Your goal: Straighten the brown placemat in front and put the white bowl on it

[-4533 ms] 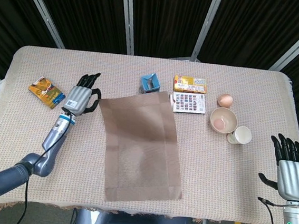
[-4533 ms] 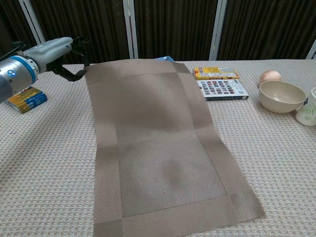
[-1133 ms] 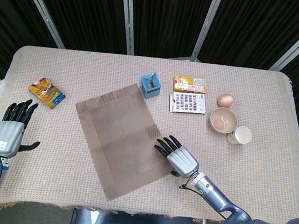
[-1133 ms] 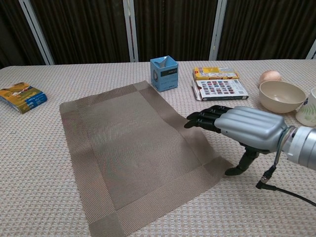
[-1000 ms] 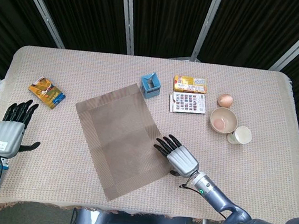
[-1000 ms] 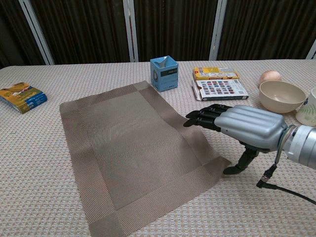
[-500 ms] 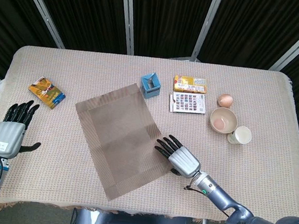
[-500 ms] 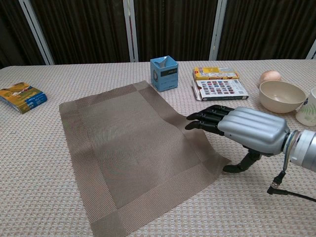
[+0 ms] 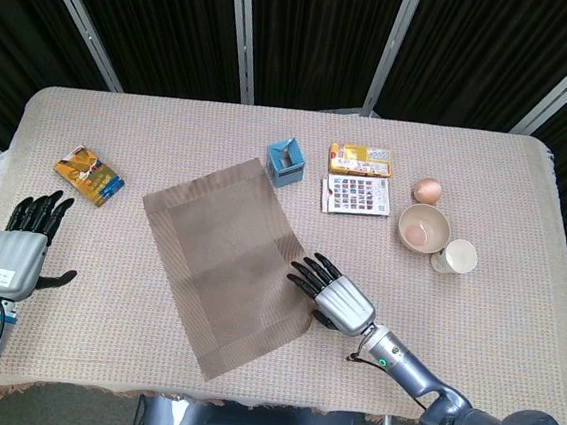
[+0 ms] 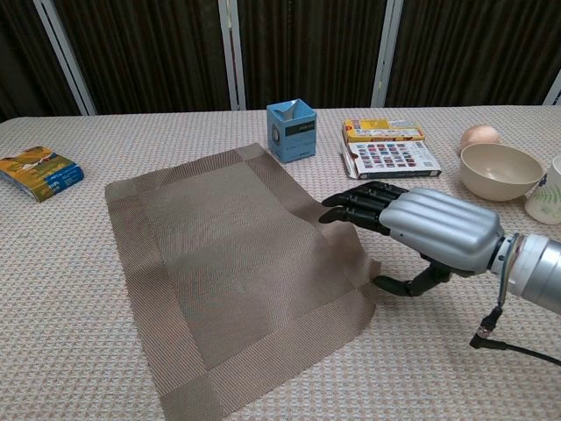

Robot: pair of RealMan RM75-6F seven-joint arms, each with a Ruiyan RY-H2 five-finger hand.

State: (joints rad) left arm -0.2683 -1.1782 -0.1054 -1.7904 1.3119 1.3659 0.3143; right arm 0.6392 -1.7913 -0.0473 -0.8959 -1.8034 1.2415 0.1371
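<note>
Head view, mat: the brown placemat [image 9: 226, 264] lies skewed on the table [image 9: 527, 186], its long edges slanting, so straightening is not done.
Right hand: the right hand [image 9: 340, 303] sits at the mat's right edge with fingers [image 10: 355, 204] extended over the border and the thumb at the edge; whether it pinches the mat I cannot tell. That spot looks chosen to drag the near corner round.
Left hand: the left hand [image 9: 16, 259] hangs spread and empty, well apart from the mat, out of the way.
Bowl: the white bowl [image 9: 424, 228] waits at the right, just beside a cup [image 9: 456, 256] and an egg [image 9: 426, 190], not yet moved.
Clutter: a blue box [image 9: 284, 163] sits at the mat's far corner and may limit rotation.
</note>
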